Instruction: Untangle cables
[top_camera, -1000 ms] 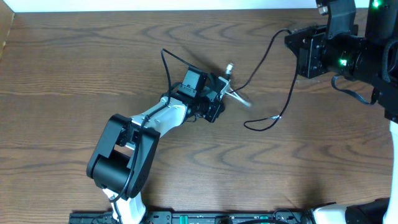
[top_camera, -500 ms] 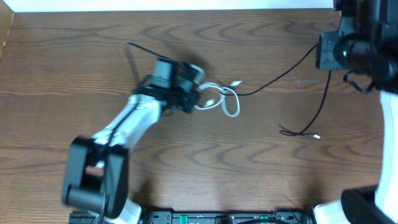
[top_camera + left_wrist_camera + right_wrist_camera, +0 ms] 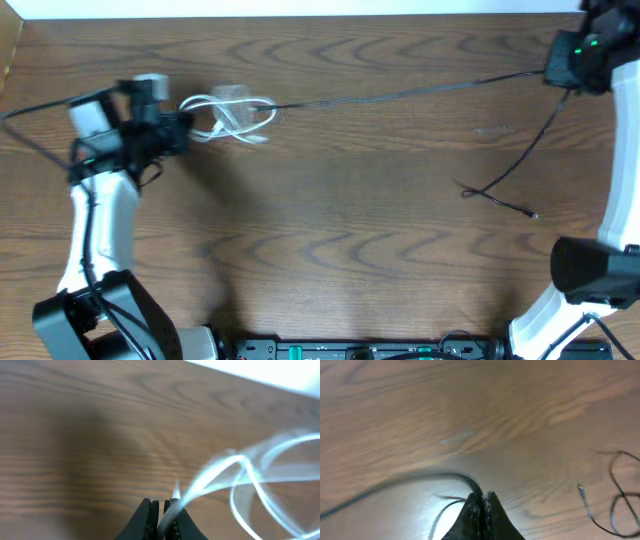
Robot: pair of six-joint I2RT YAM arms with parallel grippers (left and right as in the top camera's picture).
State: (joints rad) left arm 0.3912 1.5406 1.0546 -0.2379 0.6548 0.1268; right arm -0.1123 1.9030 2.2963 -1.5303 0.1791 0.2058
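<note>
- The left gripper [image 3: 161, 508] is pressed together, pinching the white cable [image 3: 240, 118]; its loops lie at the table's [image 3: 330, 230] far left.
- The right gripper [image 3: 481, 498] is closed on the black cable [image 3: 472, 486] at the far right edge.
- The black cable stretches across to the white loops, and its free end trails on the table.

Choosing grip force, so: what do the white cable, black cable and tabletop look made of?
The white cable: probably smooth plastic sheath, bending in soft loops. The black cable: thin matte jacket, plastic or rubber, curving freely. The tabletop: brown wood grain with faint sheen, possibly laminate.
</note>
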